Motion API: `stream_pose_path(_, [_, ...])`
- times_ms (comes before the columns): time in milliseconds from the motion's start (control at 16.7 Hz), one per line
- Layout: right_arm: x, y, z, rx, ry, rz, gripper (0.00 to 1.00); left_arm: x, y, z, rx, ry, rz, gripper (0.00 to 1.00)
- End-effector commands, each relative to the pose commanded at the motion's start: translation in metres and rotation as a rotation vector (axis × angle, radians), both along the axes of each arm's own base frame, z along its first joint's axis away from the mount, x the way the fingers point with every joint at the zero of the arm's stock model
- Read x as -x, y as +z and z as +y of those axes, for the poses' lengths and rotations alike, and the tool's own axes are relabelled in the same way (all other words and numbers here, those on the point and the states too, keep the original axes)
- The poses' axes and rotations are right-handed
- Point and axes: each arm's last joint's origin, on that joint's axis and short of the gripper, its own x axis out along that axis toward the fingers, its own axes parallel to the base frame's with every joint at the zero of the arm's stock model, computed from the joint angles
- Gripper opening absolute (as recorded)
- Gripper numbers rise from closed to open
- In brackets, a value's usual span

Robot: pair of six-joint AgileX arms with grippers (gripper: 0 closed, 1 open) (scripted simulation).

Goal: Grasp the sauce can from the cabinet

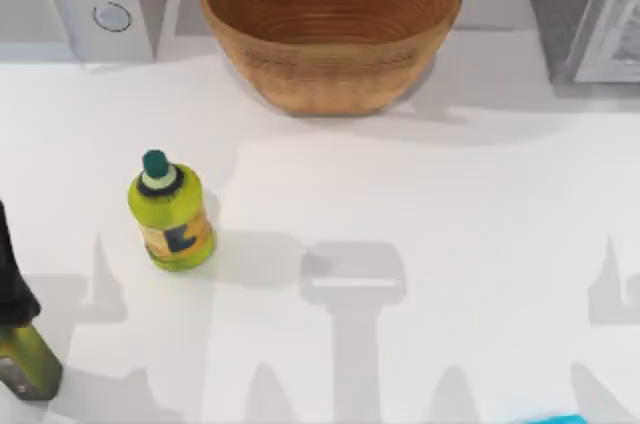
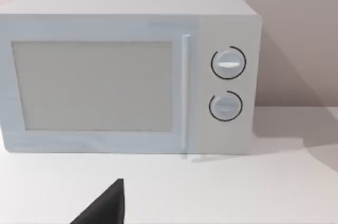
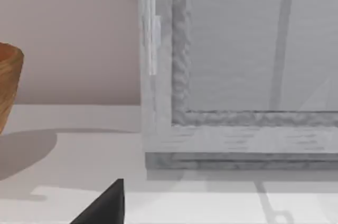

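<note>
While the cabinet (image 3: 237, 76) at the table's far right stands shut, I cannot see the sauce can; I judge it inside. Expected handling: small, rigid, light, slick-sided; take across the side label, mid-height. Whether either of my grippers is apart or together, I cannot tell. Nearby: microwave (image 2: 127, 73), basket (image 1: 330, 24), yellow-green bottle (image 1: 172, 212).

Open table (image 1: 450, 244) centre, bottle (image 1: 172, 212) left, basket (image 1: 330, 24) behind

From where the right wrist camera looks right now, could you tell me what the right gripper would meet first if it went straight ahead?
Most likely the grey cabinet: its closed front stands straight ahead across bare table. The wooden bowl sits off to one side of that line. How far off the cabinet is cannot be judged.
</note>
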Motion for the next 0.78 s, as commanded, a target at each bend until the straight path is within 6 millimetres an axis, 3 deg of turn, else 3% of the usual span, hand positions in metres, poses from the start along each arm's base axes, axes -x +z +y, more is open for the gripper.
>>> stream_pose_path(180, [0.0,0.003,0.0,0.0,0.001,0.001,1.0,0.0,0.0,0.0,0.0,0.0,0.0,1.0])
stream_pose_path(360, [-0.001,0.027,0.002,-0.002,0.005,0.014,1.0,0.0,0.0,0.0,0.0,0.0,0.0,1.0])
stream_pose_path(540, [-0.006,0.074,0.004,-0.001,0.004,0.027,1.0,0.0,0.0,0.0,0.0,0.0,0.0,1.0])
stream_pose_path(780, [-0.027,0.162,0.009,0.001,-0.002,0.034,1.0,0.0,0.0,0.0,0.0,0.0,0.0,1.0])
